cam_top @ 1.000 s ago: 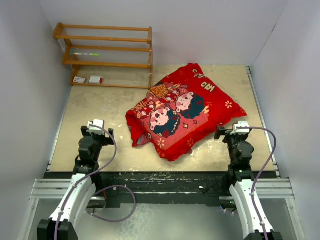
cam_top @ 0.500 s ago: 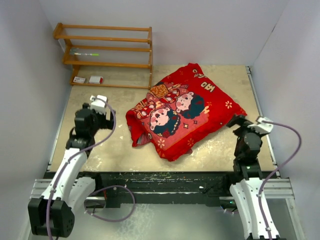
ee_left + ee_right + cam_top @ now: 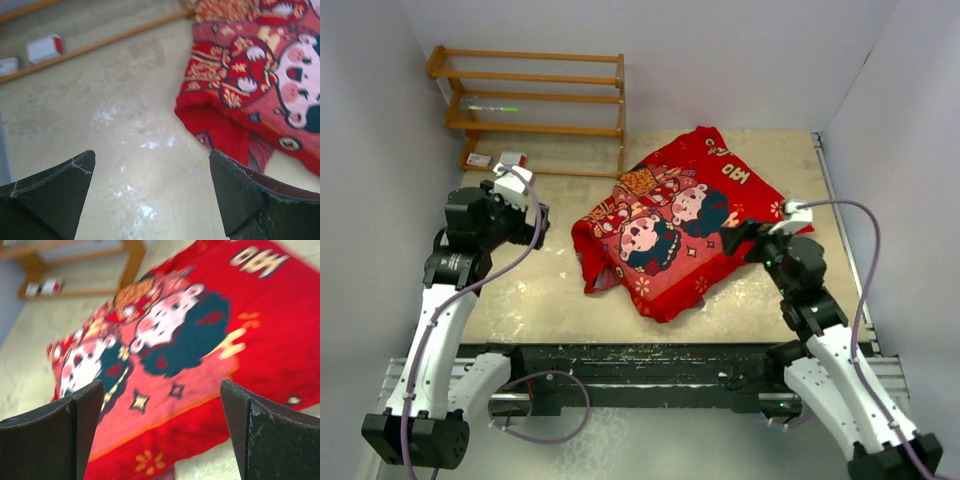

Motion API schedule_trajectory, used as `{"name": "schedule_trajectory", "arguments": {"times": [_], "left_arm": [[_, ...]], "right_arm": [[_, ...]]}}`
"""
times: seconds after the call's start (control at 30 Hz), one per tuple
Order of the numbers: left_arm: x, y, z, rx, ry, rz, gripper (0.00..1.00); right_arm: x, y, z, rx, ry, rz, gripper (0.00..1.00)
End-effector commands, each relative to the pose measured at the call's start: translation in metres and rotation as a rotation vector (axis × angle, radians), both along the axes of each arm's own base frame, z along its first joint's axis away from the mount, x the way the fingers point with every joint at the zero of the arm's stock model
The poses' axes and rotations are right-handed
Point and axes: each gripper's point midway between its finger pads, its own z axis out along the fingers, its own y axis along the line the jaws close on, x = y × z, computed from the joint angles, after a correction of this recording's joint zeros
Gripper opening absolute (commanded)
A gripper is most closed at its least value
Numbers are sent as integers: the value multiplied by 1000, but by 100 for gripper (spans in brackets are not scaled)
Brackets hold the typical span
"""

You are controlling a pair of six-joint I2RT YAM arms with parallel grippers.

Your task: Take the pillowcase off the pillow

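Note:
The bright red pillowcase (image 3: 685, 225) with cartoon children's faces lies plump in the middle of the table; it also shows in the left wrist view (image 3: 255, 75) and the right wrist view (image 3: 170, 355). The pillow is hidden inside it. A rumpled fabric end points toward the left gripper (image 3: 220, 125). My left gripper (image 3: 525, 205) is open and empty, raised over bare table left of the pillowcase. My right gripper (image 3: 740, 238) is open and empty, hovering over the pillowcase's right front part, jaws wide apart.
A wooden shelf rack (image 3: 535, 105) stands at the back left, with small red-and-white boxes (image 3: 510, 159) under it, also in the left wrist view (image 3: 45, 47). White walls close in on both sides. The beige table (image 3: 540, 290) has a dark front edge.
My left arm has risen and swung back-left; my right arm has swung left over the pillowcase's right part. The pillowcase has not moved.

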Motion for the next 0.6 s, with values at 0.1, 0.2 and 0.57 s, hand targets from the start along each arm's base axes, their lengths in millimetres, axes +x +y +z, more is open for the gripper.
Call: {"name": "schedule_trajectory", "arguments": {"times": [0.1, 0.2, 0.57], "left_arm": [[-20, -19, -42, 55, 230, -207, 99], [-22, -18, -50, 82, 267, -234, 99], [-26, -21, -52, 107, 214, -280, 99]], "right_arm": [[-18, 89, -8, -242, 42, 237, 100], [-28, 139, -24, -411, 68, 305, 100], [-31, 221, -104, -835, 147, 434, 100]]}}
